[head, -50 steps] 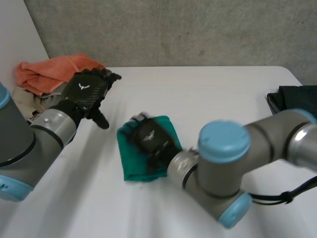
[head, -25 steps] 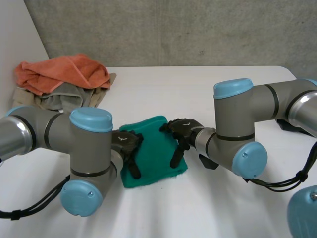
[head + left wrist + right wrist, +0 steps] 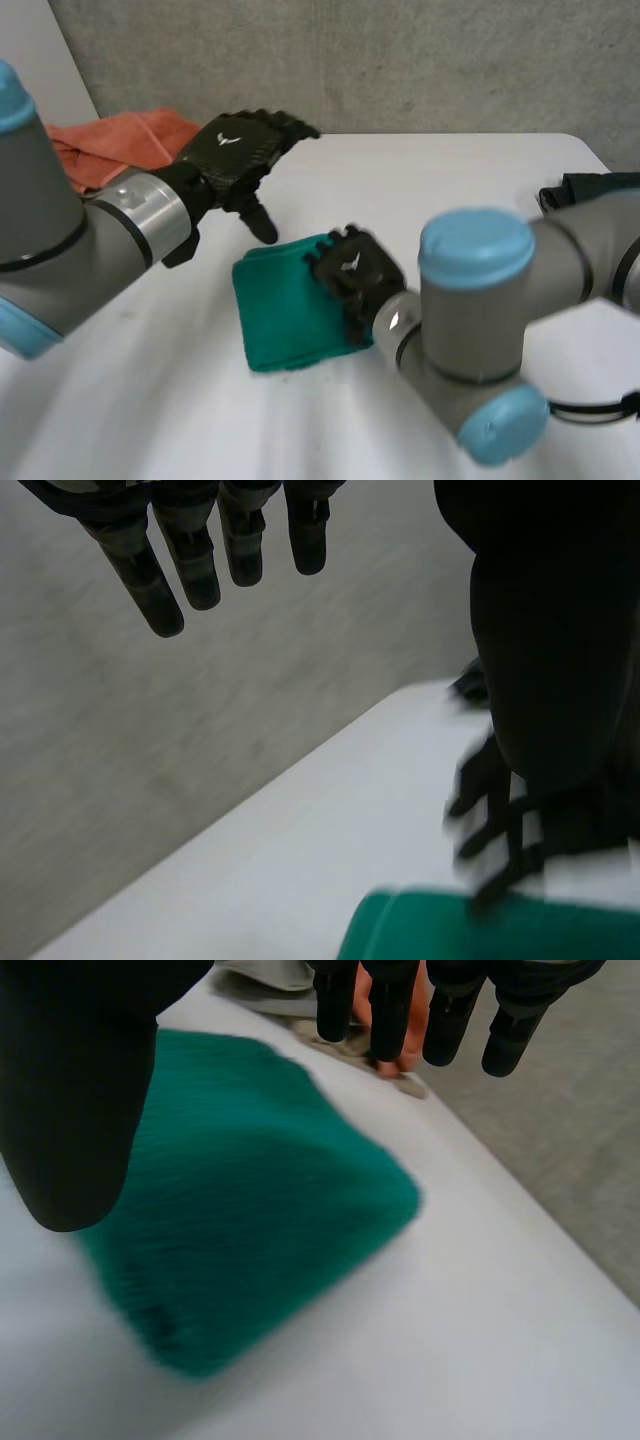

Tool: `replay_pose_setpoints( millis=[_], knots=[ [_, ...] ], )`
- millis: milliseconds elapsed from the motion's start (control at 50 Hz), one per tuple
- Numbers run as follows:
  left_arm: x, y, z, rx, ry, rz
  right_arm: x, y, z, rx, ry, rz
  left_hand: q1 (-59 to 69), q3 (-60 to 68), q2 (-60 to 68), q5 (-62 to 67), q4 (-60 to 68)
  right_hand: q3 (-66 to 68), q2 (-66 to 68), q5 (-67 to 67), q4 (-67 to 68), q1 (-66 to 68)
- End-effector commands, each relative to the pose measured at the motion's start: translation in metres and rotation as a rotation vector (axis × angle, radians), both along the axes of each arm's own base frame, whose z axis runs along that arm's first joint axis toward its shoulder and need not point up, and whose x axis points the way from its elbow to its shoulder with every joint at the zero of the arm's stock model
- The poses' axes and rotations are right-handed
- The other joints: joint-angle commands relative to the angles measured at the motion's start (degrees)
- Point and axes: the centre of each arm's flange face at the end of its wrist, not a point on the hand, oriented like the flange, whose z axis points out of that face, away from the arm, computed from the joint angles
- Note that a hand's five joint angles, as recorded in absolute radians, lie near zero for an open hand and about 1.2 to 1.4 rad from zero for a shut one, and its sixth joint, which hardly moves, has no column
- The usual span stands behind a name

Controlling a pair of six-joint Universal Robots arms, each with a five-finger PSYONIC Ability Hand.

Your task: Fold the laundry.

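Observation:
A green folded towel (image 3: 280, 320) lies on the white table (image 3: 430, 190). My left hand (image 3: 235, 150) hovers open above the table, behind the towel and apart from it. Its straight fingers (image 3: 195, 570) point past the table's far edge in the left wrist view. My right hand (image 3: 350, 272) is open over the towel's right edge, and whether it touches the cloth I cannot tell. In the right wrist view its fingers (image 3: 390, 1010) are straight and point past the towel (image 3: 240, 1220), thumb spread wide. The left wrist view catches the towel (image 3: 450, 930) and my right hand (image 3: 495, 825) beside it.
A heap of orange cloth (image 3: 110, 140) lies at the table's back left corner, close behind my left hand. A dark garment (image 3: 590, 190) sits at the right edge. A grey wall stands behind the table.
My left hand has risen a little and swung to the right. My right hand has stayed at the towel's right edge while its arm swung nearer.

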Motion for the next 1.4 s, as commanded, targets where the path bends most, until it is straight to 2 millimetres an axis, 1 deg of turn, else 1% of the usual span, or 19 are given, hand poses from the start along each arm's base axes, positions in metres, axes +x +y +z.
replay_pose_setpoints(
  millis=[20, 80, 180, 280, 460, 580, 660, 680, 700, 860, 880, 940, 980, 1040, 1140, 1180, 1280, 1340, 1400],
  knots=[
    [-0.010, 0.016, 0.011, -0.009, 0.036, -0.304, 0.004, 0.020, -0.040, -0.007, -0.004, 0.051, -0.37, -1.51, -1.14, -2.07, -1.08, 2.10, 1.74, 1.59, 2.16, 1.13],
    [-0.009, 0.015, 0.010, -0.008, 0.035, -0.297, 0.007, 0.017, -0.057, -0.004, 0.000, 0.053, -0.37, -1.51, -1.14, -2.07, -1.08, 2.27, 1.91, 1.76, 2.33, 1.30],
    [-0.010, 0.014, 0.004, 0.001, 0.023, -0.263, 0.015, 0.009, -0.067, -0.036, -0.010, 0.055, -0.37, -1.51, -1.14, -2.07, -1.08, 4.62, 4.26, 4.11, 4.68, 3.65],
    [-0.010, 0.013, 0.002, 0.006, 0.021, -0.251, 0.022, 0.002, -0.065, -0.082, -0.040, 0.059, -0.54, -1.67, -1.31, -2.24, -1.25, 10.34, 9.97, 9.82, 10.40, 9.36],
    [-0.010, 0.012, 0.001, 0.015, 0.025, -0.249, 0.031, -0.007, -0.075, -0.107, -0.022, 0.065, -0.71, -1.84, -1.48, -2.41, -1.42, 23.94, 23.58, 23.42, 24.00, 22.96],
    [-0.010, 0.013, 0.001, 0.015, 0.027, -0.250, 0.036, -0.012, -0.068, -0.132, -0.046, 0.067, -0.71, -1.84, -1.48, -2.41, -1.42, 29.85, 29.49, 29.34, 29.91, 28.88],
    [-0.010, 0.012, 0.003, 0.008, 0.029, -0.250, 0.041, -0.017, -0.063, -0.147, -0.065, 0.065, -0.71, -1.84, -1.48, -2.41, -1.42, 49.31, 48.95, 48.80, 49.37, 48.34],
    [-0.010, 0.012, 0.003, 0.006, 0.029, -0.250, 0.043, -0.020, -0.061, -0.155, -0.074, 0.065, -0.71, -1.84, -1.48, -2.41, -1.42, 65.53, 65.16, 65.01, 65.59, 64.55],
    [-0.010, 0.012, 0.004, 0.003, 0.030, -0.250, 0.045, -0.022, -0.060, -0.161, -0.079, 0.063, -0.71, -1.84, -1.48, -2.41, -1.42, 68.13, 67.76, 67.61, 68.19, 67.15],
    [-0.011, 0.013, 0.007, -0.004, 0.034, -0.254, 0.043, -0.055, -0.027, -0.225, -0.146, -0.002, -0.71, -1.84, -1.48, -2.41, -1.42, 68.15, 67.79, 67.64, 68.21, 67.18],
    [-0.011, 0.013, 0.008, -0.006, 0.034, -0.254, 0.043, -0.058, -0.025, -0.224, -0.148, -0.002, -0.71, -1.84, -1.48, -2.41, -1.42, 60.72, 60.36, 60.20, 60.78, 59.74],
    [-0.011, 0.013, 0.008, -0.007, 0.035, -0.254, 0.042, -0.057, -0.031, -0.199, -0.128, 0.012, -0.71, -1.84, -1.48, -2.41, -1.42, 51.09, 50.73, 50.58, 51.15, 50.12],
    [-0.011, 0.013, 0.008, -0.007, 0.035, -0.252, 0.041, -0.056, -0.040, -0.162, -0.103, 0.030, -0.71, -1.84, -1.48, -2.41, -1.42, 35.62, 35.26, 35.11, 35.68, 34.65],
    [-0.011, 0.013, 0.007, -0.003, 0.033, -0.252, 0.041, -0.057, -0.057, -0.119, -0.069, 0.039, -0.71, -1.84, -1.48, -2.41, -1.42, 32.06, 31.70, 31.54, 32.12, 31.08],
    [-0.010, 0.014, 0.002, 0.016, 0.029, -0.253, 0.040, -0.057, -0.067, -0.093, -0.041, 0.036, -0.71, -1.84, -1.48, -2.41, -1.42, 24.31, 23.95, 23.79, 24.37, 23.33],
    [-0.010, 0.015, 0.000, 0.022, 0.027, -0.251, 0.039, -0.057, -0.066, -0.091, -0.041, 0.033, -0.71, -1.84, -1.48, -2.41, -1.42, 25.14, 24.78, 24.63, 25.20, 24.17],
    [-0.009, 0.014, -0.002, 0.028, 0.024, -0.248, 0.040, -0.061, -0.053, -0.118, -0.071, 0.032, -0.71, -1.84, -1.48, -2.41, -1.42, 68.05, 67.69, 67.53, 68.11, 67.07],
    [-0.009, 0.014, -0.001, 0.025, 0.026, -0.248, 0.041, -0.065, -0.043, -0.147, -0.093, 0.027, -0.71, -1.84, -1.48, -2.41, -1.42, 68.15, 67.79, 67.64, 68.21, 67.18],
    [-0.009, 0.015, 0.002, 0.016, 0.029, -0.248, 0.040, -0.078, -0.023, -0.206, -0.138, 0.005, -0.71, -1.84, -1.48, -2.41, -1.42, 68.15, 67.79, 67.64, 68.21, 67.18]
  ],
)
